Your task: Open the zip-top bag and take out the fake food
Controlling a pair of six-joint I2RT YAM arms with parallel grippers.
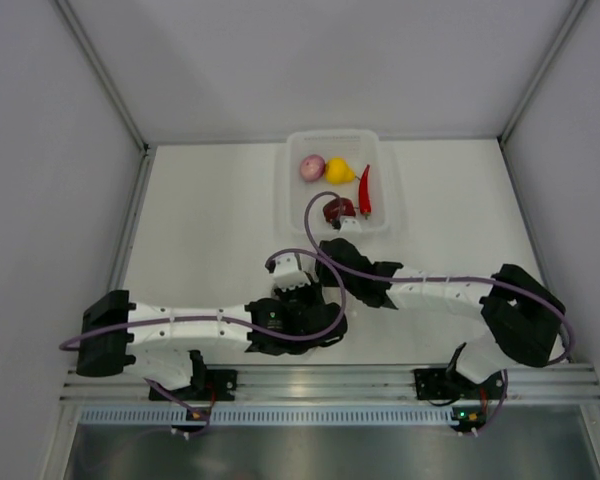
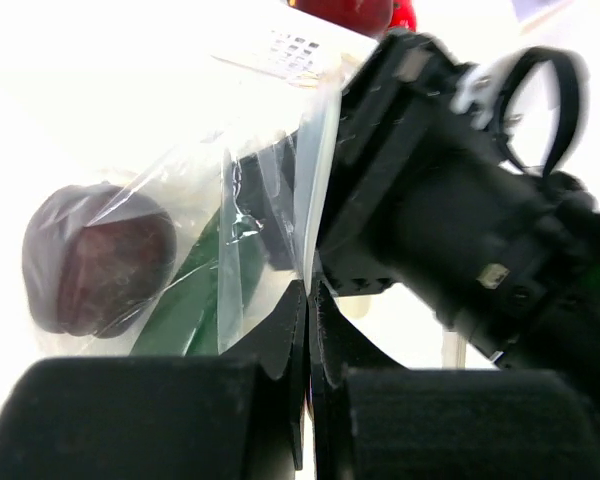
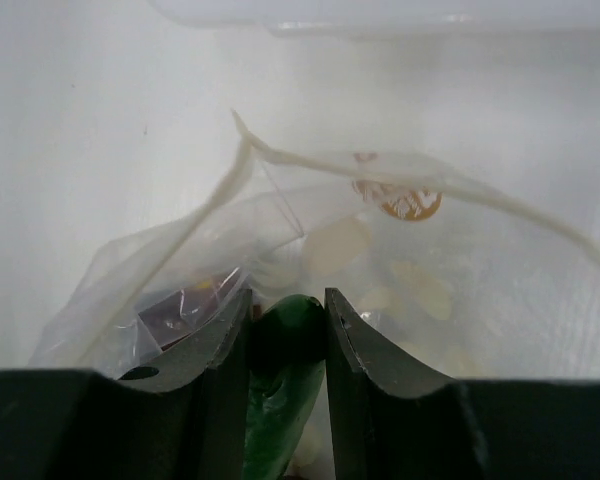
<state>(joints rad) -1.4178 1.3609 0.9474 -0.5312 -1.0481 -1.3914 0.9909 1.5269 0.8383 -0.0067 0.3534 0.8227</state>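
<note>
The left end effector (image 2: 308, 335), jaws pressed together at the lower centre of its wrist view, pinches an edge of the zip-top bag (image 2: 205, 195). The right end effector (image 3: 288, 312), partly open, clamps the green cucumber (image 3: 280, 390) between both fingers.

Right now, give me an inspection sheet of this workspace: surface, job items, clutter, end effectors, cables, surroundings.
Surface: white table, bare parts look clean.
Job's things: bag open, holding a cucumber and a dark purple piece; onion, pear, chili and apple lie in the clear tub.
Clutter: nothing seen.
End effectors: left end effector shut on the bag's edge; right end effector shut on the cucumber inside the bag.
Cables: purple cables loop along both arms.
Surroundings: white walls; metal rail at the near edge.
</note>
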